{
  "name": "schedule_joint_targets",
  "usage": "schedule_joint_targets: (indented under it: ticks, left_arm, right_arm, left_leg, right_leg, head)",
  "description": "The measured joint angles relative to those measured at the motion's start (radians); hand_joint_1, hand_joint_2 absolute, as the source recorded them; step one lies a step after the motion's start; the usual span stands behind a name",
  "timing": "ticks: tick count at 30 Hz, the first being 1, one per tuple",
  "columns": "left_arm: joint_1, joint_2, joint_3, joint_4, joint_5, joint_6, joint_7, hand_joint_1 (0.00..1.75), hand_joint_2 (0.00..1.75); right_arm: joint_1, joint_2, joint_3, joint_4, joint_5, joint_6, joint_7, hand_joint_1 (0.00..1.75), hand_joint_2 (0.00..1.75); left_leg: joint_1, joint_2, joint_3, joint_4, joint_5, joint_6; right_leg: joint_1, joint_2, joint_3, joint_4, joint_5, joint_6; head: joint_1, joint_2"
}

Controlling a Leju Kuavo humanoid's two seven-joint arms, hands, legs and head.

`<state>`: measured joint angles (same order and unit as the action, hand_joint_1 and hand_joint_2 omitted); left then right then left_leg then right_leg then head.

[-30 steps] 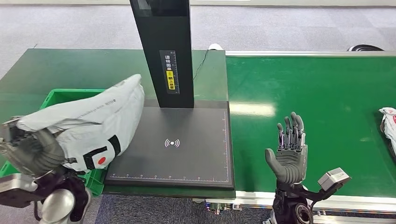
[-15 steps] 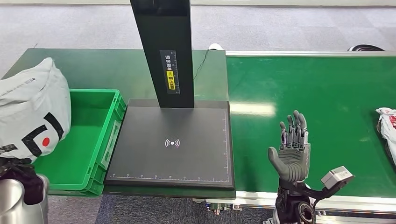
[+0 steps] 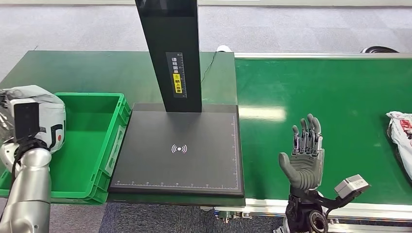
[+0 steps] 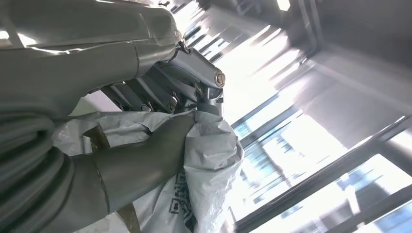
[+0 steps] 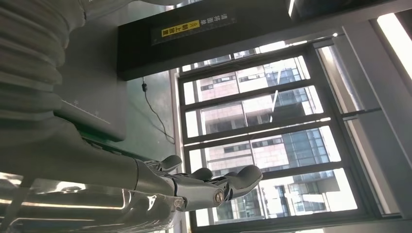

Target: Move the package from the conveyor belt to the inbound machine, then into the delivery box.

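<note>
The grey-white package (image 3: 50,115) with black and red marks hangs at the left rim of the green delivery box (image 3: 92,145), partly behind my left wrist. My left hand (image 4: 160,121) grips it, thumb pressed into the crumpled plastic of the package (image 4: 211,160). The silver left forearm (image 3: 29,194) rises from the lower left. The inbound machine's black platform (image 3: 180,148) and post (image 3: 170,53) stand bare beside the box. My right hand (image 3: 303,158) is held upright and open over the conveyor belt (image 3: 340,92), its fingers (image 5: 214,187) spread and holding nothing.
A second white package (image 3: 401,133) lies on the belt at the far right edge. The dark green table (image 3: 97,73) stretches behind the box and machine. A thin cable (image 3: 209,65) runs beside the post. Grey floor lies beyond.
My left arm has swung the package left, from beside the platform to the box's left rim, and turned it lower. The belt package has crept slightly left. The right hand has hardly moved.
</note>
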<state>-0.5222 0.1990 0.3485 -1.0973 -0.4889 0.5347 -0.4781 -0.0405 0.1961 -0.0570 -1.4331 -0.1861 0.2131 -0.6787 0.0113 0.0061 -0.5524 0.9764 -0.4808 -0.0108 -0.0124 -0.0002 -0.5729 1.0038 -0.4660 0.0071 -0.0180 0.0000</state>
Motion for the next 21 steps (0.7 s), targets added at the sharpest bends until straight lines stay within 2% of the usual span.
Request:
schedule_joint_targets:
  ticks: [1, 2, 5, 9, 13, 17, 21]
  left_arm:
    - [-0.022, 0.002, -0.009, 0.049, -0.009, 0.000, 0.007, 0.97, 1.75]
    - [-0.044, 0.004, -0.018, 0.096, -0.019, 0.000, 0.015, 0.60, 1.75]
    - [-0.095, 0.014, -0.043, 0.199, -0.042, -0.004, 0.034, 0.00, 1.75]
    - [-0.130, 0.018, -0.067, 0.269, -0.021, -0.035, 0.030, 0.00, 1.75]
    - [-0.128, 0.018, -0.072, 0.247, 0.113, -0.109, 0.000, 0.00, 1.75]
    - [-0.084, 0.018, -0.072, 0.131, 0.262, -0.196, -0.017, 0.00, 1.75]
    - [0.030, 0.013, -0.073, -0.046, 0.380, -0.290, -0.017, 0.00, 1.75]
  right_arm:
    - [0.004, 0.000, 0.000, -0.004, 0.000, 0.000, 0.001, 0.00, 1.75]
    - [0.008, 0.000, -0.001, -0.006, -0.001, 0.001, 0.002, 0.00, 1.75]
    - [0.013, 0.001, -0.002, -0.008, -0.003, 0.006, 0.003, 0.00, 1.75]
    - [0.016, 0.001, -0.003, -0.009, -0.004, 0.012, 0.006, 0.00, 1.75]
    - [0.018, 0.001, -0.006, -0.011, -0.004, 0.017, 0.009, 0.00, 1.75]
    - [0.024, 0.001, -0.011, -0.013, -0.004, 0.017, 0.010, 0.00, 1.75]
    - [0.037, 0.001, -0.018, -0.018, -0.006, 0.017, 0.009, 0.00, 1.75]
  left_leg:
    - [0.000, 0.000, 0.000, 0.000, 0.000, 0.000]
    - [0.000, 0.000, 0.000, 0.000, 0.000, 0.000]
    - [0.000, 0.000, 0.000, 0.000, 0.000, 0.000]
    - [0.001, 0.000, 0.000, 0.000, 0.000, 0.000]
    - [0.001, 0.001, 0.000, 0.000, 0.000, 0.000]
    - [0.001, 0.001, -0.001, 0.000, 0.000, 0.000]
    - [0.001, 0.001, -0.001, 0.000, -0.001, -0.001]
  right_leg:
    - [0.000, 0.000, 0.000, 0.000, 0.000, 0.000]
    - [0.000, 0.000, 0.000, 0.000, 0.000, 0.000]
    - [0.000, 0.000, 0.000, 0.000, 0.000, 0.000]
    - [0.001, 0.000, -0.001, 0.000, 0.000, 0.000]
    - [0.001, 0.000, -0.001, 0.000, 0.000, -0.001]
    - [0.001, 0.001, -0.001, 0.000, 0.000, -0.001]
    - [0.001, 0.001, -0.001, 0.000, 0.000, -0.001]
  head:
    - [0.000, 0.000]
    - [0.000, 0.000]
    - [0.000, 0.000]
    - [0.000, 0.000]
    - [0.000, 0.000]
    - [0.000, 0.000]
    - [0.000, 0.000]
